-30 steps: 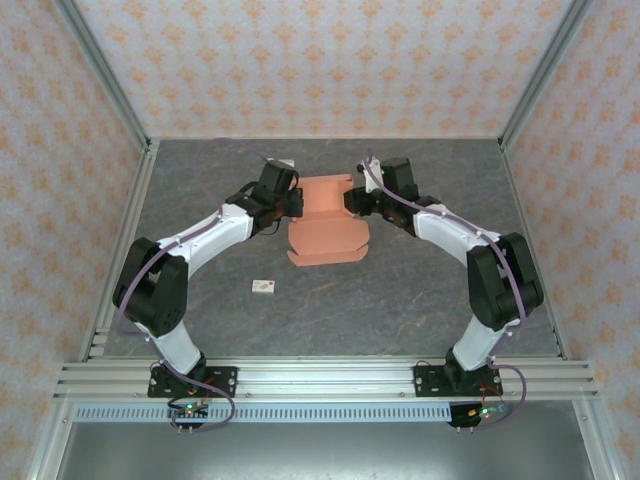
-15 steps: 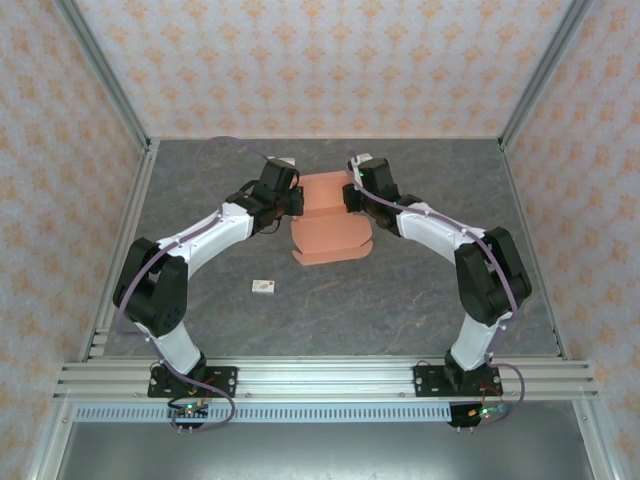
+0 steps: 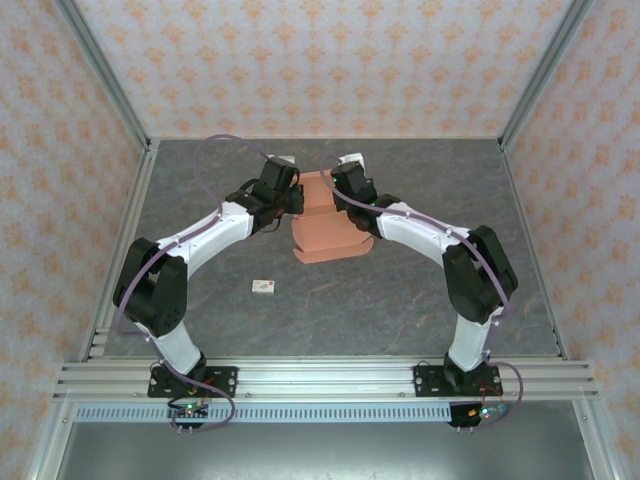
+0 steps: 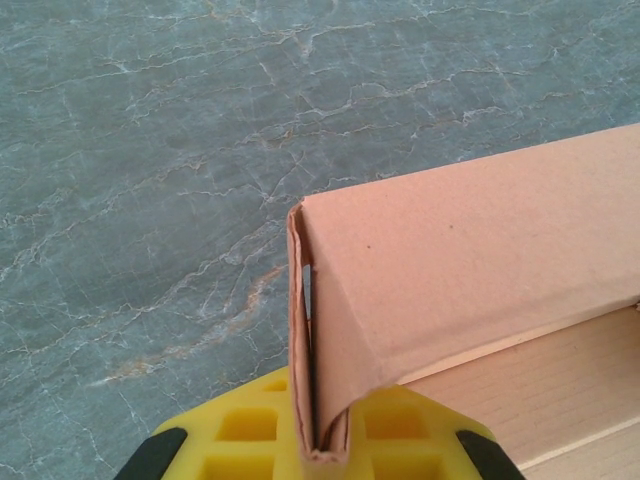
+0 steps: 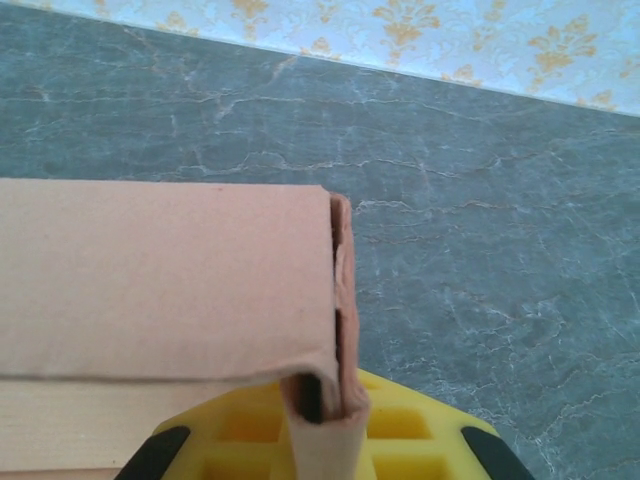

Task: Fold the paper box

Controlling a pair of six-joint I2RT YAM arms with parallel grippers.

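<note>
The salmon-orange paper box (image 3: 328,232) lies half-folded at the middle back of the table. My left gripper (image 3: 298,201) is shut on the box's left rear corner. In the left wrist view a doubled wall of the box (image 4: 460,270) stands pinched in the left gripper (image 4: 318,445), between its yellow pads (image 4: 240,425). My right gripper (image 3: 336,188) is shut on the right rear corner. The right wrist view has the folded edge of the box (image 5: 160,265) clamped in the right gripper (image 5: 325,420), between yellow pads (image 5: 420,425). Both arms reach in from either side and nearly meet over the box's back wall.
A tiny white tag (image 3: 263,287) with a red mark lies on the grey marble tabletop (image 3: 400,300), left of centre and nearer than the box. Aluminium frame posts and patterned walls enclose the table on three sides.
My right gripper has swung left along the box's back edge and shut on its corner. The rear part of the box is now more hidden from above. The left arm has stayed put.
</note>
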